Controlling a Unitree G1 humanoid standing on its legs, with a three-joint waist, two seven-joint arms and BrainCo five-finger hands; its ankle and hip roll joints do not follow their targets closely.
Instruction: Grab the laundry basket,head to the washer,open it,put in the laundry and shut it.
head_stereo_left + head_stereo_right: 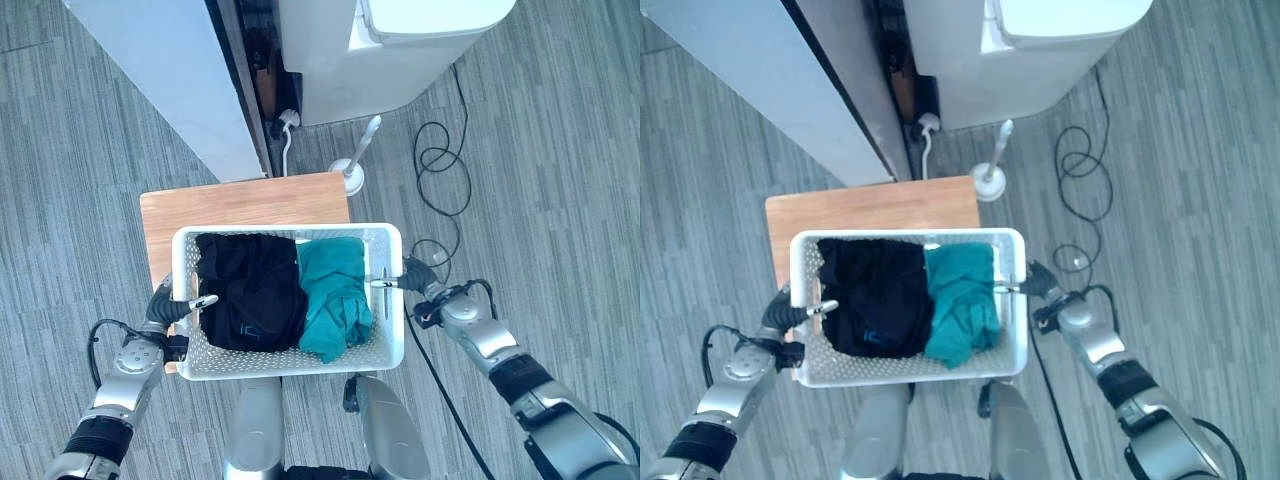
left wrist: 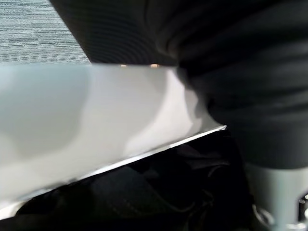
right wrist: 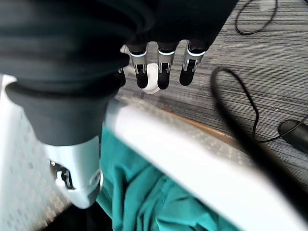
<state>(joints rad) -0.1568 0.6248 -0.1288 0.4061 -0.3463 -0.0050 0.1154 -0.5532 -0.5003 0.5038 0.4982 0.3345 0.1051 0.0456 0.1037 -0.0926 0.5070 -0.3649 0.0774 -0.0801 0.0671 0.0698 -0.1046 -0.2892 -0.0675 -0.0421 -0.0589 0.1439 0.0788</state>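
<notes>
The laundry basket is white plastic, perforated with small holes, with a smooth semi-gloss rim. It contains soft matt cloth: a black garment and a teal garment, both creased. The counter is smooth light wood with visible grain. The floor is grey carpet with a fine striped, matt texture. The washer has a smooth white glossy casing.

The white perforated plastic laundry basket covers the near part of the light wooden stool top beneath it. The white washer is cut off by the frame's upper edge. In the left wrist view, the basket's white rim is blurred and hides the left hand's fingers.
</notes>
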